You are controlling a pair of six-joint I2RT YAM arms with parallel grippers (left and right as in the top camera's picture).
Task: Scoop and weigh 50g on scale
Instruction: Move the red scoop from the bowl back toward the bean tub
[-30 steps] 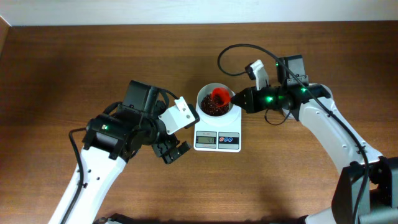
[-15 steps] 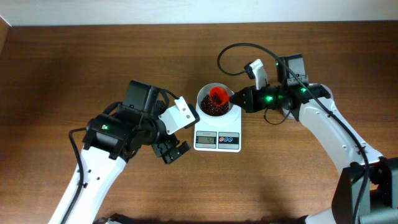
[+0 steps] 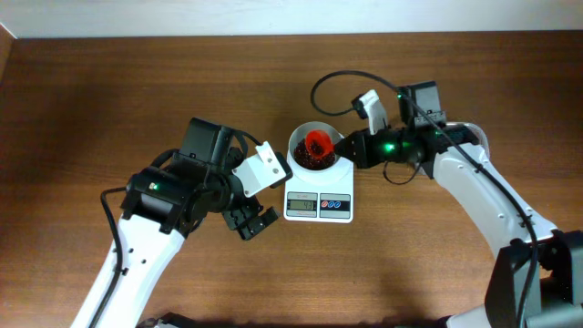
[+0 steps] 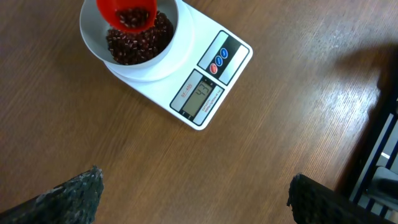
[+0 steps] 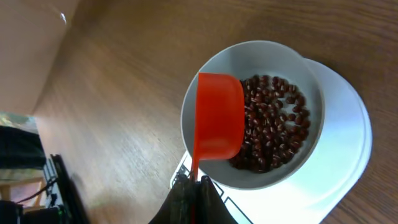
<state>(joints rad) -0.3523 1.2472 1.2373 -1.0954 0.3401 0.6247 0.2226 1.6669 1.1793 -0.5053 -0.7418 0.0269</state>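
The white scale point(image 3: 318, 205) lies at the table's middle with a white bowl point(image 3: 296, 138) of red beans on its platform. A red scoop point(image 3: 317, 141) hangs over the bowl, and my right gripper point(image 3: 344, 146) is shut on its handle from the right. In the right wrist view the scoop point(image 5: 219, 121) shows its outer side above the beans point(image 5: 273, 130), its handle pinched at my right gripper point(image 5: 194, 186). The left wrist view shows beans inside the scoop point(image 4: 127, 12) and the scale point(image 4: 205, 87) with a lit display. My left gripper point(image 3: 253, 221) hovers open left of the scale, nothing between its fingers point(image 4: 68, 199).
A black cable point(image 3: 339, 80) loops up behind the right wrist. A pale wall edge point(image 3: 291, 35) bounds the table at the back. A dark frame point(image 4: 379, 155) stands at the right edge of the left wrist view.
My right arm has shifted slightly left and turned a little, carrying the scoop a touch further over the bowl. The left arm has stayed still.
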